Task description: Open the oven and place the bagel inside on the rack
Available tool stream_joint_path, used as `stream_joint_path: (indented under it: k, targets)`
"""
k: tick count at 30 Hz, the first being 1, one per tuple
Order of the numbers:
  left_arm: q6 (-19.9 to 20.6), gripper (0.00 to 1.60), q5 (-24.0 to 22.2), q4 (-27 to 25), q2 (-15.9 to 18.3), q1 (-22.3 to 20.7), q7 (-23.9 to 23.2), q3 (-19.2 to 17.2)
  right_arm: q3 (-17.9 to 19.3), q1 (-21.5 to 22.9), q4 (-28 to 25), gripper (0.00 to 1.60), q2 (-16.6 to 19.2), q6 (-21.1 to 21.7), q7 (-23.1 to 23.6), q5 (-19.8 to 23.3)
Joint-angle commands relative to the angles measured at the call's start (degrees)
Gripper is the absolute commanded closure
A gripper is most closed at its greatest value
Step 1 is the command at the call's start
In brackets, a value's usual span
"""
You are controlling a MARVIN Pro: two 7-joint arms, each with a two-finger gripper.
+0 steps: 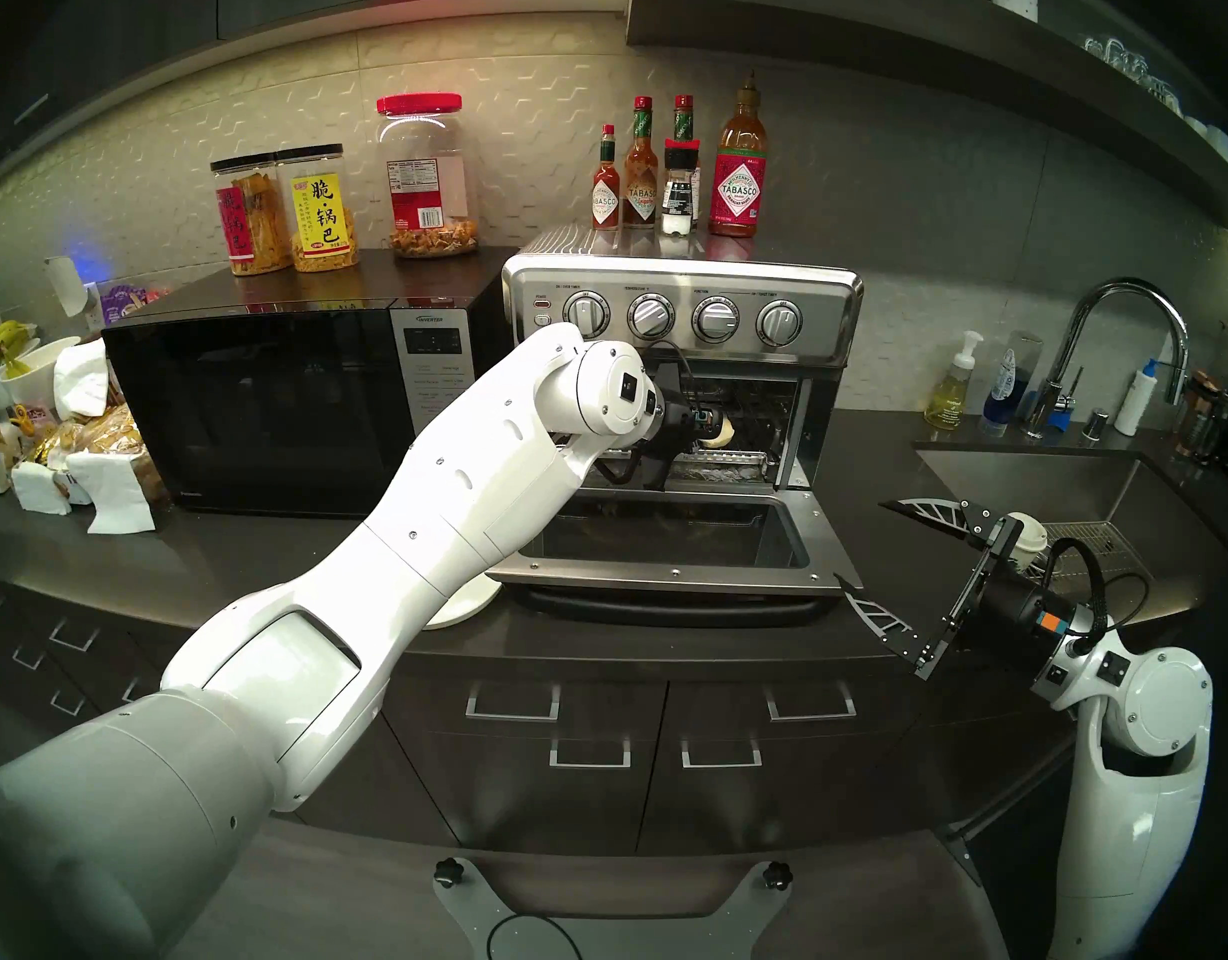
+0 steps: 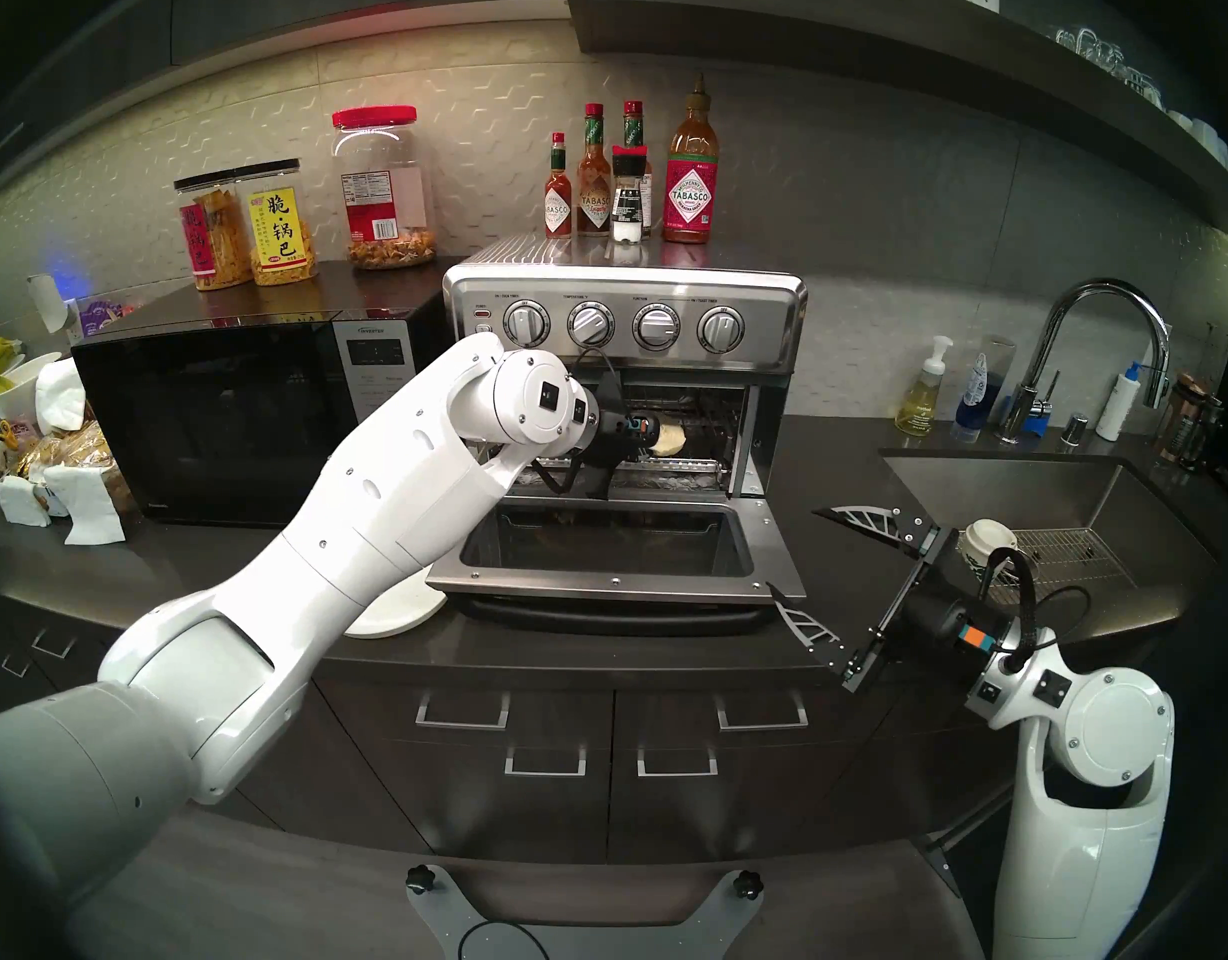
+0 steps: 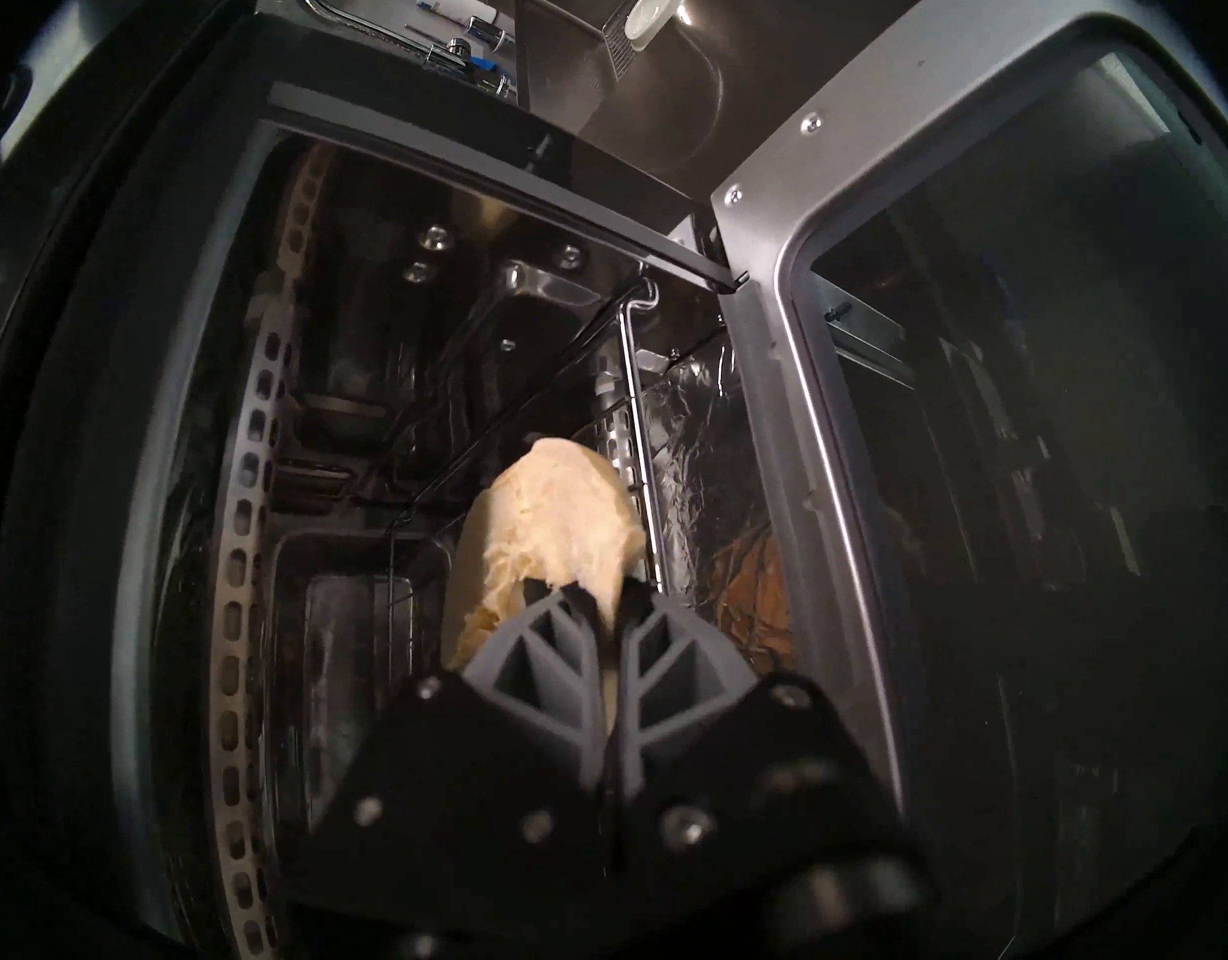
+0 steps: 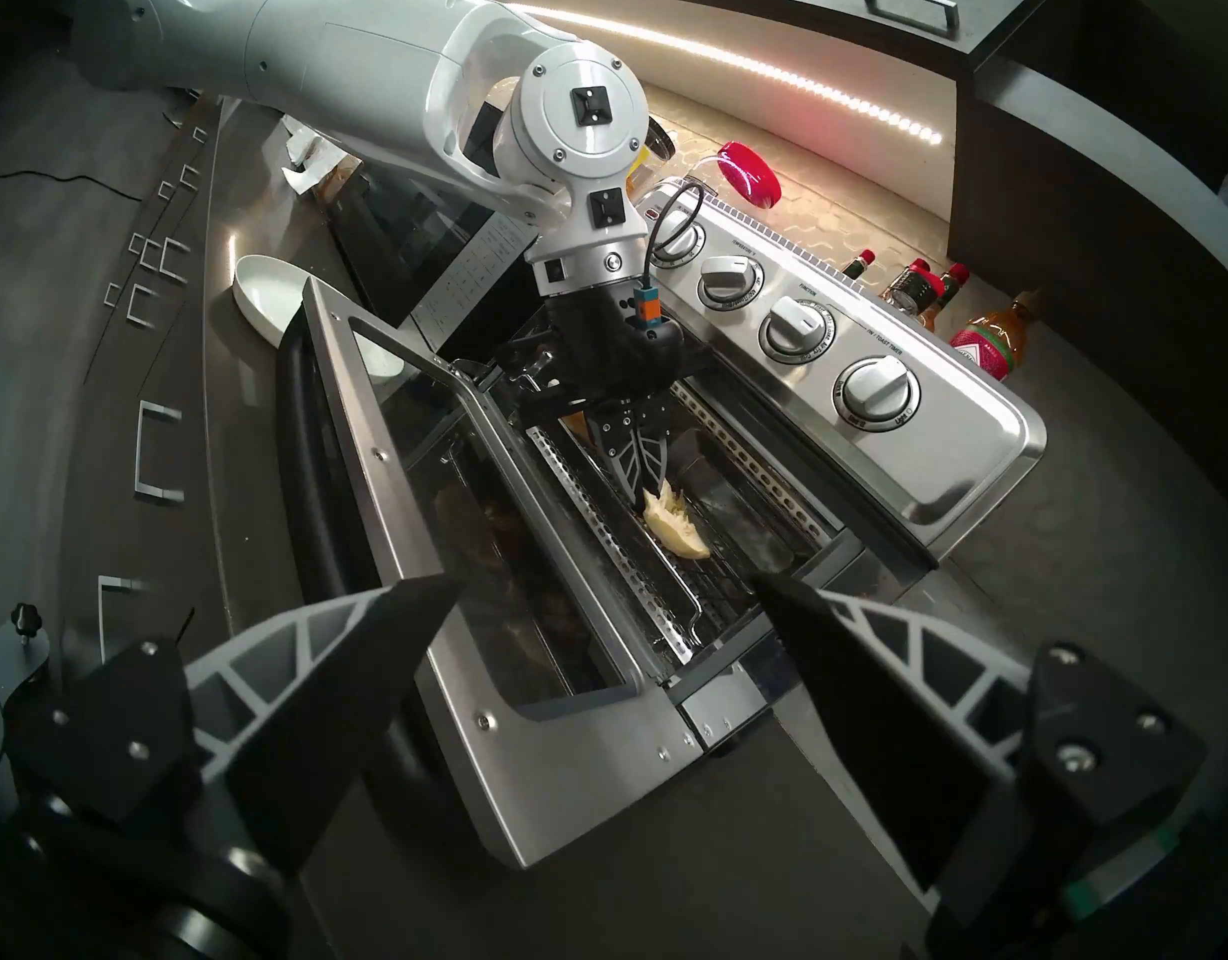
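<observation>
Left wrist view: left end effector [image 3: 608,602] clamps the bagel [image 3: 556,522], which juts beyond its fingertips inside the oven [image 3: 757,259].

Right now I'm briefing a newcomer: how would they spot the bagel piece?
Find the steel oven with four knobs, its door dropped open. Inside, the left end effector pinches a pale cream bagel piece, the only light, soft thing among dark metal.

dark countertop [image 1: 874,453] bears oven [image 1: 680,293], microwave [image 1: 265,411], white plate [image 1: 466,602].
</observation>
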Motion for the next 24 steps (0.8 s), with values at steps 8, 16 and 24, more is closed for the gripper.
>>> stream_joint_path:
  k: [8, 16, 24]
  targets:
    - [-0.3, 0.0, 0.6, -0.8, -1.1, -1.5, 0.9, -0.6, -0.1, 0.3, -0.8, 0.0, 0.1, 0.1, 0.1, 0.6]
    - [0.7, 0.0, -0.3, -4.5, -0.1, 0.4, -0.8, -1.2, -0.1, 0.3, -0.8, 0.0, 0.1, 0.1, 0.1, 0.6]
    - [2.6, 0.0, -0.8, -9.5, 1.2, 2.1, -2.8, -1.9, -0.1, 0.3, -0.8, 0.0, 0.1, 0.1, 0.1, 0.6]
